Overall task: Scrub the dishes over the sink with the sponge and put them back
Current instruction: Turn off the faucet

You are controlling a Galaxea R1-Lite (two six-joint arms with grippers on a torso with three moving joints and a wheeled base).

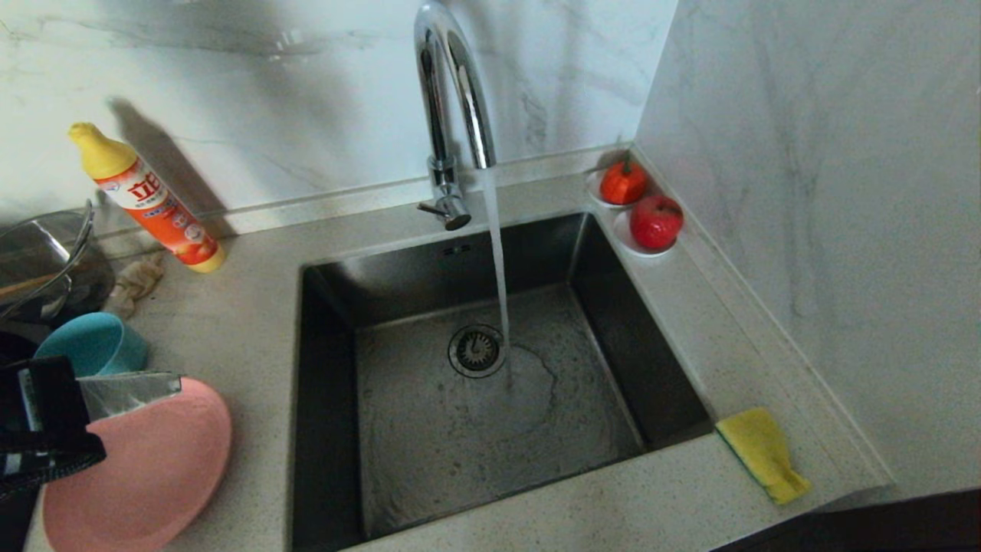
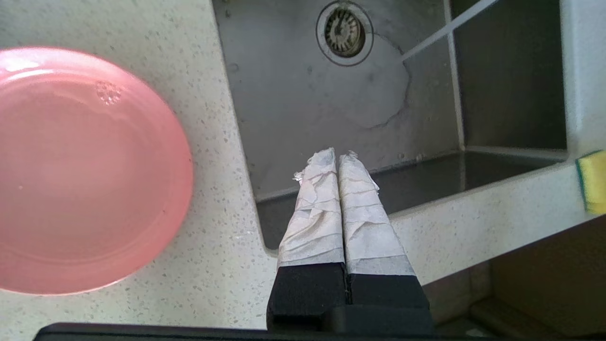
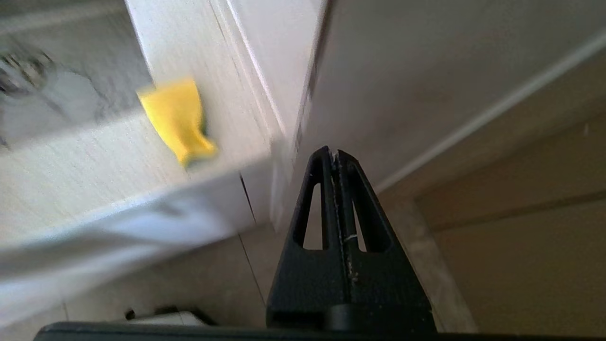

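Both pincers apparently apart from sponge (image 1: 761, 452)

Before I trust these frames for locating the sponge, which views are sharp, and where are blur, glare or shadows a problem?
Head view: sharp; the sponge is clear, the tap shows glare, and the detergent bottle throws a dark shadow on the wall. Left wrist view: crisp on the plate, with only the sponge's edge visible. Right wrist view: motion-smeared, the sponge a yellow blur, only the right gripper crisp.

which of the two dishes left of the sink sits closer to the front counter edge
The pink plate; the teal bowl sits farther back, toward the wall.
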